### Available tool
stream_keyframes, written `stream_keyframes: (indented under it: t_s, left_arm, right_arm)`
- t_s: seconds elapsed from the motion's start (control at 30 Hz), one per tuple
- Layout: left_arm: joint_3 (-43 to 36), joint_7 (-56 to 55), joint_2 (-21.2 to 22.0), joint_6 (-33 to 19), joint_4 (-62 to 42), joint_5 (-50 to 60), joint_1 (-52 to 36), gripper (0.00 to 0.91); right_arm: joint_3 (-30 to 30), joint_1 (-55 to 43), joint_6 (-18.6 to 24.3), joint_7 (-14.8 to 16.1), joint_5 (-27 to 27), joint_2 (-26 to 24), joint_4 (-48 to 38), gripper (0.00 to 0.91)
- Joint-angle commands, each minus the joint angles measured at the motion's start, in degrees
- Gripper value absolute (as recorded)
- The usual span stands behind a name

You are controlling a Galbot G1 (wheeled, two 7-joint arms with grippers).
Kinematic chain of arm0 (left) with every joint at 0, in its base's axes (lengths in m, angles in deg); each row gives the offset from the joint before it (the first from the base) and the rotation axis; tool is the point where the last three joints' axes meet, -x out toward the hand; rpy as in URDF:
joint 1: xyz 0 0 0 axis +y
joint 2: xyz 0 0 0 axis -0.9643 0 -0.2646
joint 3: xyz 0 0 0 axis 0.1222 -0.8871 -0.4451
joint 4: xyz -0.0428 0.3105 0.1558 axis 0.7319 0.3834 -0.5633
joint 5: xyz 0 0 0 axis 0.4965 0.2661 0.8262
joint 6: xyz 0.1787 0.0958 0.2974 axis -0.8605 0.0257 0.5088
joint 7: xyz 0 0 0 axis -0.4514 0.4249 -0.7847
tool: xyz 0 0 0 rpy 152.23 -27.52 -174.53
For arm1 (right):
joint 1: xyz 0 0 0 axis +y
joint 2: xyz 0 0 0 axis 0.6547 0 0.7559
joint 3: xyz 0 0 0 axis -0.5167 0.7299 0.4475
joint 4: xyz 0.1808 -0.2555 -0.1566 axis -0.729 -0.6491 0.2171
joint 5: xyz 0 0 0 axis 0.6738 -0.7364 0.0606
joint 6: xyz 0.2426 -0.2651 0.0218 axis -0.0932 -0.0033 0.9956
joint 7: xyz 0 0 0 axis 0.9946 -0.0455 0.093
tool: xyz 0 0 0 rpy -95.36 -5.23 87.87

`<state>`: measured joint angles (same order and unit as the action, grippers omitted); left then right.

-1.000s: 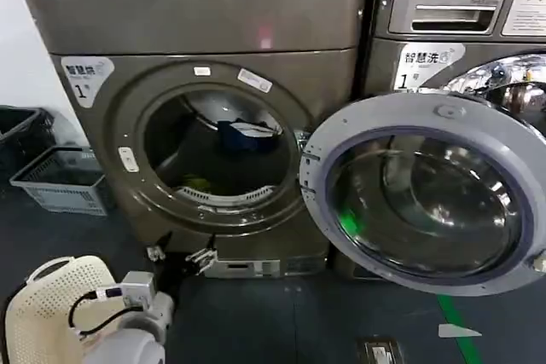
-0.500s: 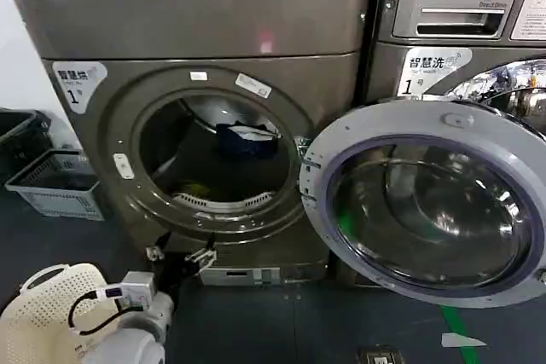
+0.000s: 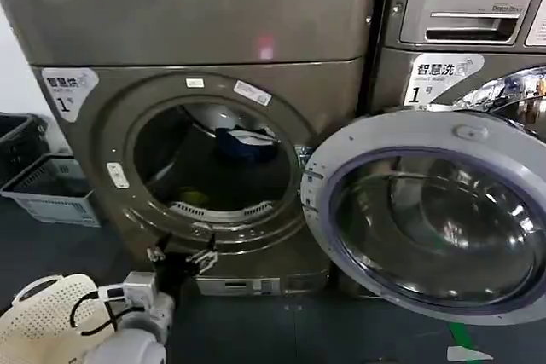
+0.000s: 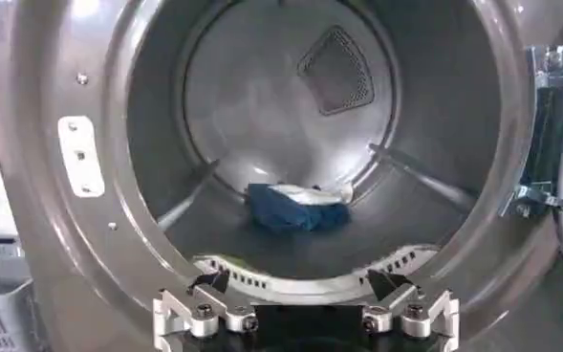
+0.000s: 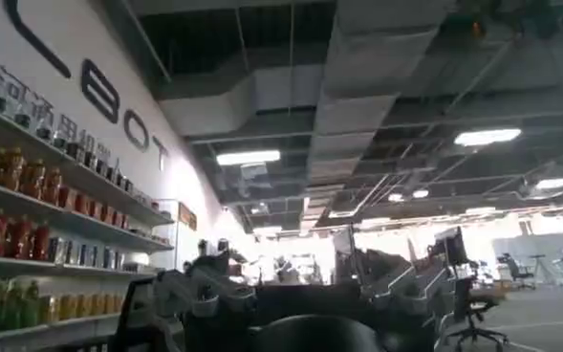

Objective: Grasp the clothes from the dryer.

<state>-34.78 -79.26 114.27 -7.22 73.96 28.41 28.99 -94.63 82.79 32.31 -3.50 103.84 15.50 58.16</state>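
Baskets sit at far left on the dark floor: a grey laundry basket (image 3: 53, 192) against the wall and a cream perforated basket (image 3: 47, 321) by the robot's left arm. The left gripper (image 3: 183, 257) hangs low in front of the dryer (image 3: 196, 31), just below the rim of its round porthole; in the left wrist view its two fingers (image 4: 197, 311) stand spread well apart with nothing between them, aimed into the drum. On the drum floor lie the clothes: a dark navy piece (image 4: 291, 210) with a white piece (image 4: 317, 195) bunched against it, well back from the opening, and a yellow-green piece (image 3: 196, 200) nearer the front lip, partly hidden behind the rim. A white "1" sticker (image 3: 66, 91) marks the dryer's front panel. To the right, the dryer's door (image 3: 426, 210) stands swung wide open, its glass covering the lower front of the neighbouring LG machine (image 3: 465, 14). The right gripper (image 5: 291, 306) is raised, its wrist camera facing a ceiling and shelves of bottles (image 5: 32, 239); whether its fingers are spread or closed cannot be told.
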Motion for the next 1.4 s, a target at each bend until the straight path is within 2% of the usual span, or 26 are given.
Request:
stream_keyframes:
  t_s: [0.03,1.4]
  left_arm:
    - [0.0,0.0,-0.1,2.8,0.0,0.0,0.0,0.907]
    - [0.1,0.4,0.1,2.8,-0.1,0.8,0.2,0.907]
  right_arm:
    - [0.0,0.0,0.0,0.0,0.0,0.1,0.0,0.907]
    - [0.5,-0.4,0.2,0.2,0.0,0.4,0.2,0.907]
